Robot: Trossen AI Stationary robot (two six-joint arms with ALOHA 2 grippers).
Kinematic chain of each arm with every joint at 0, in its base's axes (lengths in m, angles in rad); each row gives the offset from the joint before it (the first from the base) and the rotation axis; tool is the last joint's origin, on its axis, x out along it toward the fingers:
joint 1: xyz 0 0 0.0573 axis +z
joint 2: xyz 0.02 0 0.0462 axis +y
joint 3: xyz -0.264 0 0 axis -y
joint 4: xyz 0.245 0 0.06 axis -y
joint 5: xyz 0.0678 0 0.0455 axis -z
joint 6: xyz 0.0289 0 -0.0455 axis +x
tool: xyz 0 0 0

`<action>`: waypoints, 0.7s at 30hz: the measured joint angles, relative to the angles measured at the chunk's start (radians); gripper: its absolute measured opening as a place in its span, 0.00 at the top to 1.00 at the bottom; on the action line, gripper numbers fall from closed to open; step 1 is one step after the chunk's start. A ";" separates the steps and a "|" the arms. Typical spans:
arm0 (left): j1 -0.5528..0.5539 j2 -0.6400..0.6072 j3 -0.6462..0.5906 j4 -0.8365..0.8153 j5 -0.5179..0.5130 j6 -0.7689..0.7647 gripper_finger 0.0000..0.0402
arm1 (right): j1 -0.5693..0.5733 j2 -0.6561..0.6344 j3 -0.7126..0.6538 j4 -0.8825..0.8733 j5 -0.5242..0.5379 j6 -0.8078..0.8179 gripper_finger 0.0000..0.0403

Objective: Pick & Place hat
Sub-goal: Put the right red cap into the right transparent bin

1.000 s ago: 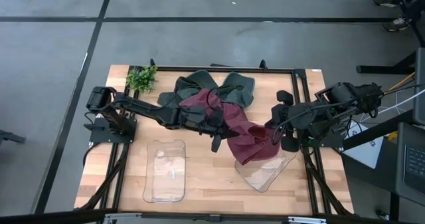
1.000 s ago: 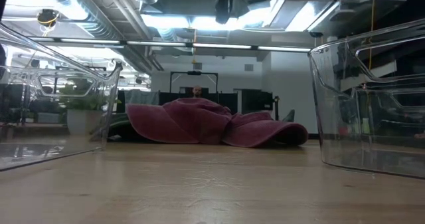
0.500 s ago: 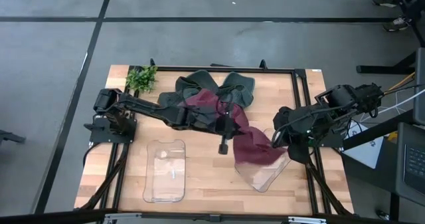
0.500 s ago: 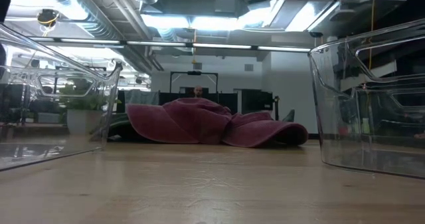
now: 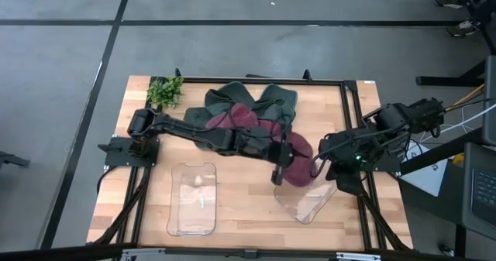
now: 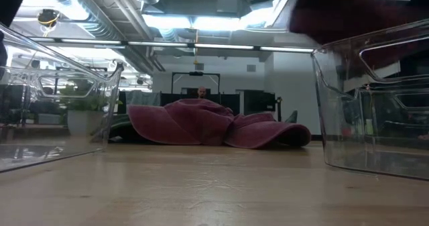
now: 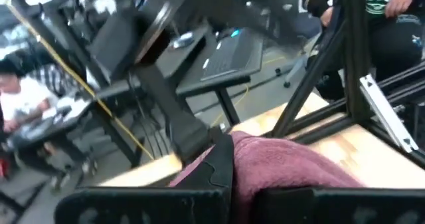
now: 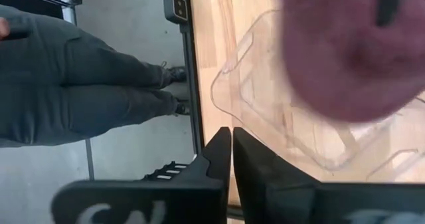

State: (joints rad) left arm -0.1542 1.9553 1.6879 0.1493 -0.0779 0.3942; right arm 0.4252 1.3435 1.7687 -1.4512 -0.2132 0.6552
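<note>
A maroon hat (image 5: 299, 165) is bunched up in the air over the right clear bin (image 5: 307, 202), and my left gripper (image 5: 284, 166) is shut on it. It shows at the top right of the low view as the hat (image 6: 355, 15), and in the right wrist view as the hat (image 8: 352, 51). My right gripper (image 8: 231, 151) is shut just right of the hat, with nothing between its fingers. More hats, maroon (image 6: 201, 122) and dark green (image 5: 267, 102), lie piled on the table's far side. My left gripper pinches a fold of the maroon hat's cloth (image 7: 265, 174) between its two fingers, coming nearly level from the table's left. The hat is lifted clear and sags in a bundle below and beyond the fingers, above the right bin.
A second clear bin (image 5: 192, 200) stands at the near left. A small green plant (image 5: 164, 91) sits at the far left corner. A black frame (image 5: 350, 106) runs round the table. A person stands beside the table in the right wrist view (image 8: 80, 71).
My left gripper has gone toward the table's right edge and risen a little, rolling as it went, with the maroon hat. The hat, spread long a second ago, is now drawn into a compact bundle over the right bin. My right gripper has turned and drawn slightly back.
</note>
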 joint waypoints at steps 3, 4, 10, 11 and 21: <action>-0.009 0.000 0.011 -0.004 -0.001 0.042 0.99 | 0.000 -0.011 0.000 -0.025 0.000 0.005 0.92; -0.009 0.000 0.012 -0.003 0.004 0.051 0.99 | 0.000 -0.015 0.000 -0.030 0.000 0.008 0.91; -0.015 0.005 0.013 -0.002 0.102 0.087 1.00 | -0.001 -0.068 0.000 -0.025 0.044 0.020 0.87; -0.015 0.011 0.014 0.003 0.108 0.116 1.00 | -0.001 -0.075 0.000 -0.024 0.064 0.022 0.87; -0.015 0.065 0.014 -0.033 0.121 0.469 0.99 | -0.001 -0.104 0.000 0.000 0.195 0.014 0.86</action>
State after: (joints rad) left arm -0.1688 2.0201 1.7020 0.1166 0.0433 0.8629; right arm 0.4240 1.2400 1.7687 -1.4512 -0.0183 0.6693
